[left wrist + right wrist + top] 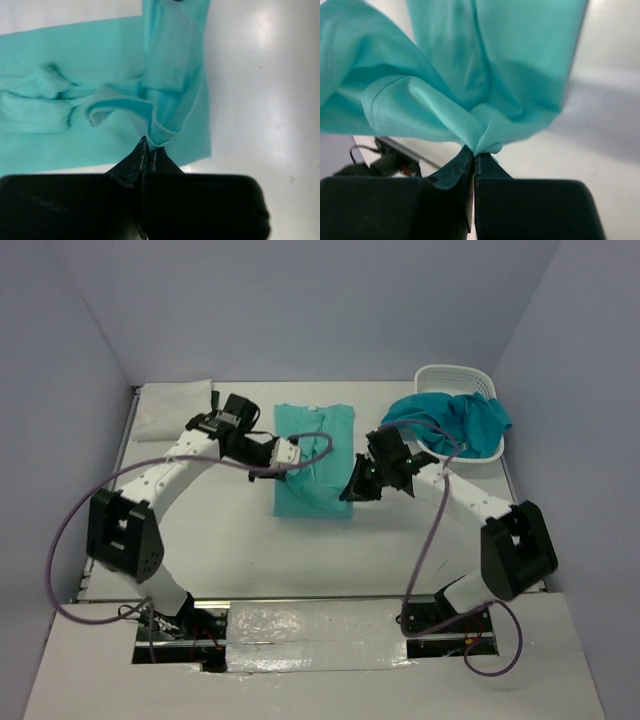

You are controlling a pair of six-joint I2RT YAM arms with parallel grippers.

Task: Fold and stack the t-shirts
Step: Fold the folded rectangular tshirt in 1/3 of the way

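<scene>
Left claw [291, 454]: jaws pinched tight together on a doubled-over edge of the aqua t-shirt [313, 445]. Through the left wrist camera, the pinched fold sits right at the tips. From there a lifted band of cloth runs straight ahead, away from the claw. The rest of the shirt lies flat on the table [200, 540] beyond and to the left of the tips, with a rumpled ridge further left. Bare table shows to the right of the tips.

Right claw [358, 486]: also clamped closed, with a small bunch of the same shirt caught at its tips. In the right wrist view the fabric rises from the tips and spreads ahead and to the left, hanging clear of the table. The mesh weave is visible near the grip.

From above, the two claws sit on opposite sides of the shirt, left claw on its left half, right claw at its near right edge. The corner between them is raised in a slanted fold.

Beyond the right claw, a white lattice basket [455, 374] holds a darker teal t-shirt [462, 420] spilling over its rim. Beyond the left claw and to its left lies a white folded garment [172, 410], well apart from the claw.
</scene>
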